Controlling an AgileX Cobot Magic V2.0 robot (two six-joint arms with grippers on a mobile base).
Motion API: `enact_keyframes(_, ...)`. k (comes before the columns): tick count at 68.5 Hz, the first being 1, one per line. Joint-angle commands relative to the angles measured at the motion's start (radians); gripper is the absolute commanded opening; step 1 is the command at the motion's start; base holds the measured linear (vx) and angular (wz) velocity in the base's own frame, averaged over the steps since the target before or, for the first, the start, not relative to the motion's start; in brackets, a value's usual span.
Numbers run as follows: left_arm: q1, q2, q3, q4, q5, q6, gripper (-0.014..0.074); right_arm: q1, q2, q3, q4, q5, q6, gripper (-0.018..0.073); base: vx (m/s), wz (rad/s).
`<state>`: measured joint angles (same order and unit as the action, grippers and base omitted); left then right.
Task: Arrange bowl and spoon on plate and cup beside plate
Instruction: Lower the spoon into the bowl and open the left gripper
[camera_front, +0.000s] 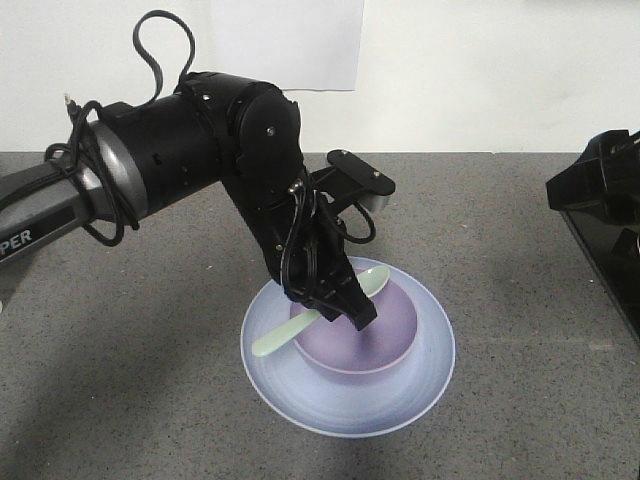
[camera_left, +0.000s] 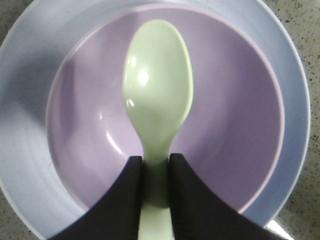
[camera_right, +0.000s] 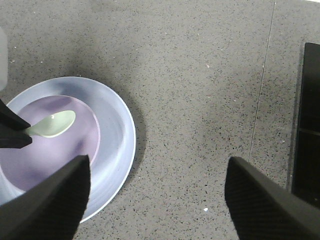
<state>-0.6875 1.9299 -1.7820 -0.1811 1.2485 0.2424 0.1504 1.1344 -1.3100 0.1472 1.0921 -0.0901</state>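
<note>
The lavender bowl (camera_front: 385, 335) stands in the middle of the pale bluish plate (camera_front: 430, 370) on the grey table. My left gripper (camera_front: 342, 310) hangs over the bowl, shut on the neck of the mint-green spoon (camera_front: 283, 339). In the left wrist view the spoon (camera_left: 157, 90) points its head over the bowl (camera_left: 235, 125), pinched between the left gripper (camera_left: 155, 162) fingers, with the plate (camera_left: 25, 150) around it. My right gripper (camera_right: 157, 165) is open above bare table, to the right of the plate (camera_right: 117, 140). The cup is out of view.
The right arm (camera_front: 600, 185) sits at the table's right edge beside a black panel (camera_right: 307, 125). Speckled grey table (camera_right: 200, 75) stretches to the right of the plate. A white sheet (camera_front: 285, 40) hangs on the back wall.
</note>
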Motion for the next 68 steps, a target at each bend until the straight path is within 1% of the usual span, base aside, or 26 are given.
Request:
enact_keyframes(1, -0.005, -0.052, -0.025, -0.018, 0.005, -0.011, 0.0000, -0.006, -0.017, -0.024, 0.006, -0.057, -0.003, 0.0542, 0.00, 0.00)
enact_keyframes(17, -0.005, -0.052, -0.025, -0.018, 0.005, -0.023, 0.0013, -0.006, -0.017, -0.024, 0.006, -0.057, -0.003, 0.0542, 0.00, 0.00)
enact_keyframes(30, -0.005, -0.052, -0.025, -0.018, 0.005, -0.023, 0.0058, -0.006, -0.017, -0.024, 0.006, -0.057, -0.003, 0.0542, 0.00, 0.00)
enact_keyframes(50, -0.005, -0.052, -0.025, -0.018, 0.005, -0.023, 0.0186, -0.006, -0.017, -0.024, 0.006, -0.057, -0.003, 0.0542, 0.00, 0.00)
enact_keyframes(68, -0.005, -0.052, -0.025, -0.018, 0.005, -0.023, 0.0332, -0.006, -0.017, -0.024, 0.006, -0.057, -0.003, 0.0542, 0.00, 0.00)
